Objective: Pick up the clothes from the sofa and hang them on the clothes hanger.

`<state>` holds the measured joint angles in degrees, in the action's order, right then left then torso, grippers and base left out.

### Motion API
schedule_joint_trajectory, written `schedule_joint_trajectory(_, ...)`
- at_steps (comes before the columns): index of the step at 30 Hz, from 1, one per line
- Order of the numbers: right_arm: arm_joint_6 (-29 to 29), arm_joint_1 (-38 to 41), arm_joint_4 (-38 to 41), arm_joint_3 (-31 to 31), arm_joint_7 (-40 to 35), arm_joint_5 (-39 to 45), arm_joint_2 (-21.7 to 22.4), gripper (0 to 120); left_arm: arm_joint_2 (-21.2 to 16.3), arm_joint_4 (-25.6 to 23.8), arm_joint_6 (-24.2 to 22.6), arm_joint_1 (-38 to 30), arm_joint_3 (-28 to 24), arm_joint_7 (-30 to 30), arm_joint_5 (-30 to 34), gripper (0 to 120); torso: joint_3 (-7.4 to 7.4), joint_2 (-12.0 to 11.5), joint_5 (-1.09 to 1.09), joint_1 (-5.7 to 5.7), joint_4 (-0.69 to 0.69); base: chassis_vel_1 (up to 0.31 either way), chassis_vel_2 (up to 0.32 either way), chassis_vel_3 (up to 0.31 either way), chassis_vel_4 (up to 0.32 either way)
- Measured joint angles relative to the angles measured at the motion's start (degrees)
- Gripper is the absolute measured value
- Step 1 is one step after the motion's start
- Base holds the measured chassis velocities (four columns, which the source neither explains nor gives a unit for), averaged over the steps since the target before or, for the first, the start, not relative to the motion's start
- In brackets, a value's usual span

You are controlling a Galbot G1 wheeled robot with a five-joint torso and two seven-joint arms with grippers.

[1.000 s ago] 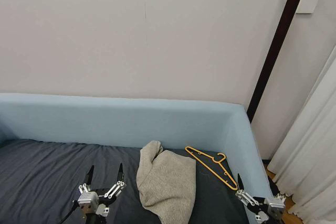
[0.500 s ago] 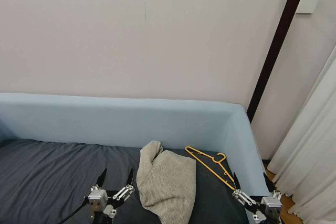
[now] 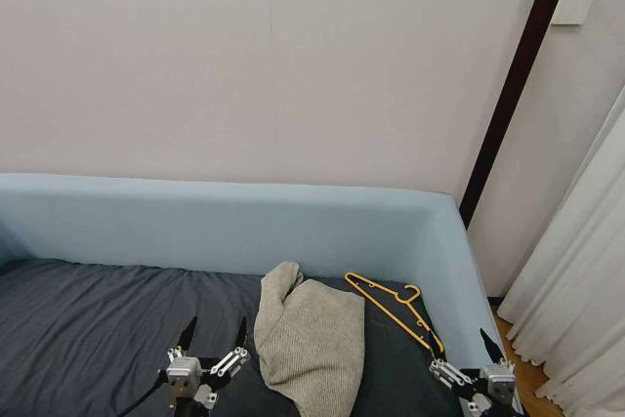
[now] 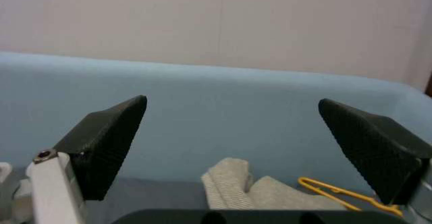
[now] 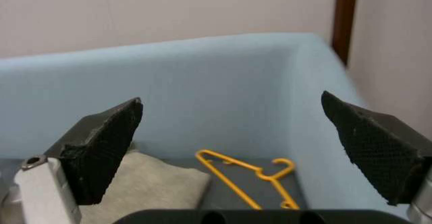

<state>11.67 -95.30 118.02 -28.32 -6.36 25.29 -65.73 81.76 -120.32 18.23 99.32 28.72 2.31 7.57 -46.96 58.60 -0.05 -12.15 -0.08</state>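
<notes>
Head view, left gripper: the left gripper [image 3: 217, 323] hung low over the dark seat cover [image 3: 78, 324], just beside the left edge of the garment, with its fingers spread apart and nothing between them.
Head view, right gripper: the right gripper [image 3: 457, 337] was low near the right arm of the sofa [image 3: 195, 222], close to the near end of the hanger, also spread apart and holding nothing.
Head view, clothes: the grey knitted garment [image 3: 311, 339] lay crumpled on the seat, between the two grippers.
Head view, hanger: the orange hanger [image 3: 389, 312] lay flat on the seat just right of the garment; whether they touched, I could not tell.
Left wrist view: the left fingers [image 4: 108, 143] stood wide apart; beyond them were the garment and the hanger before the light blue backrest.
Right wrist view: the right fingers [image 5: 101, 148] stood wide apart; beyond them lay the hanger, with the garment beside it, in the corner of the sofa.
</notes>
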Motion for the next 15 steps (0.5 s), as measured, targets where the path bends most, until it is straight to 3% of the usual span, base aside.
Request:
schedule_joint_trajectory(3,-1.2,6.3,-2.5,3.6,2.2,10.2,3.8,100,-0.6,-0.9,0.0,0.8,1.6,2.1,-0.4,100,0.00,0.0,0.01,0.00,0.03,0.000,0.000,0.000,0.000)
schedule_joint_trajectory(7,-2.3,12.6,-6.4,8.2,3.6,17.9,5.8,100,-1.4,-1.1,0.0,1.2,3.0,2.8,0.0,100,0.00,0.0,0.00,-0.01,0.02,0.000,0.000,0.000,0.000)
schedule_joint_trajectory(13,-6.5,23.6,-15.6,16.4,3.2,28.5,6.1,100,-1.2,0.4,0.5,1.4,5.3,4.8,0.1,100,-0.01,0.0,0.00,-0.01,0.01,0.000,0.000,0.000,0.000)
schedule_joint_trajectory(15,-9.1,30.1,-22.0,20.6,2.1,32.0,4.7,100,-1.1,2.0,-0.8,0.9,7.3,6.5,0.3,100,-0.01,0.0,0.00,-0.01,0.02,0.000,0.000,0.000,0.000)
